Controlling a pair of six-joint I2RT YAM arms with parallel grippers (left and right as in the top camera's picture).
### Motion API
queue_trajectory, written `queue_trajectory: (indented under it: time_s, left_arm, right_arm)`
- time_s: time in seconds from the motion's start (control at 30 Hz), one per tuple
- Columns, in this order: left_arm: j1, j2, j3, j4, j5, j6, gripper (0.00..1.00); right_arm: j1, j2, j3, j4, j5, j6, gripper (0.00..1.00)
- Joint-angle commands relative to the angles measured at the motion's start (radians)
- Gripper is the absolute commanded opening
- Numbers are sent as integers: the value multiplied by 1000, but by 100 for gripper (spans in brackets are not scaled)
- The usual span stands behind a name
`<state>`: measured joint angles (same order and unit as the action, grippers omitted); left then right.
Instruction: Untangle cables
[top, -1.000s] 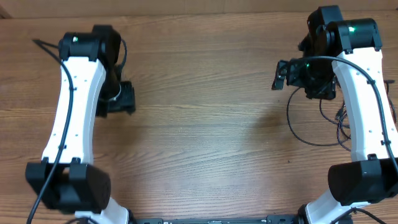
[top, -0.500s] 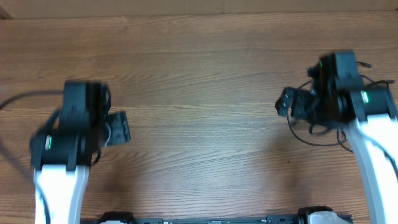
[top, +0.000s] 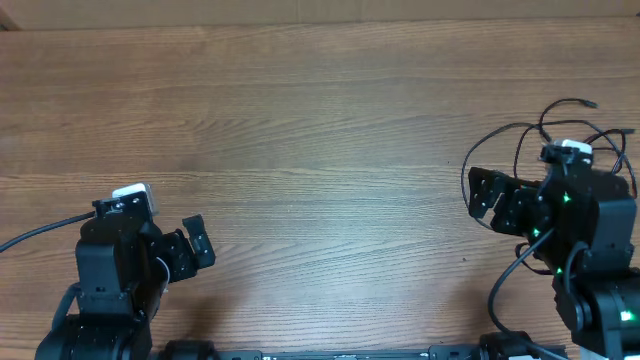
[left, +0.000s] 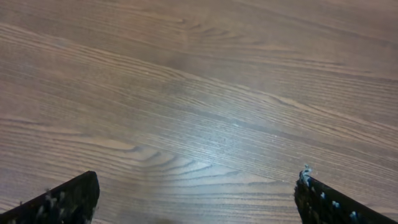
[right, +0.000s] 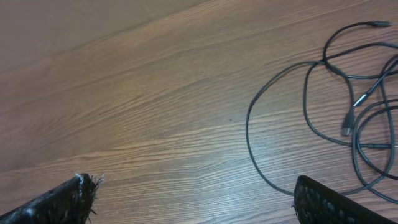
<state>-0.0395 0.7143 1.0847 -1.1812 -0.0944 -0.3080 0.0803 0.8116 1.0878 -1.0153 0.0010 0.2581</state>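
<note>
Wood-grain table (top: 320, 120) across the whole view, and the black cables (right: 247, 134) lie in loose, overlapping loops on its right side, one small plug showing among the strands. The right gripper (top: 487, 198) hangs just beside them, on the side toward the table's middle, jaws spread wide with nothing between them. Over on the left, the left gripper (top: 192, 248) hovers above the wood, well apart from the cables, jaws also wide apart and holding nothing.

Overhead faces straight down, sharing cables (right: 347, 128) with the close right-wrist view.
</note>
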Motion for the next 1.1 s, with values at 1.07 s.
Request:
queue_trajectory:
  time_s: [1.07]
  left_arm:
    - [-6,-1,-10,3,-10,-21,100]
  right_arm:
    - [3,-41,-171,236,76,-55,100]
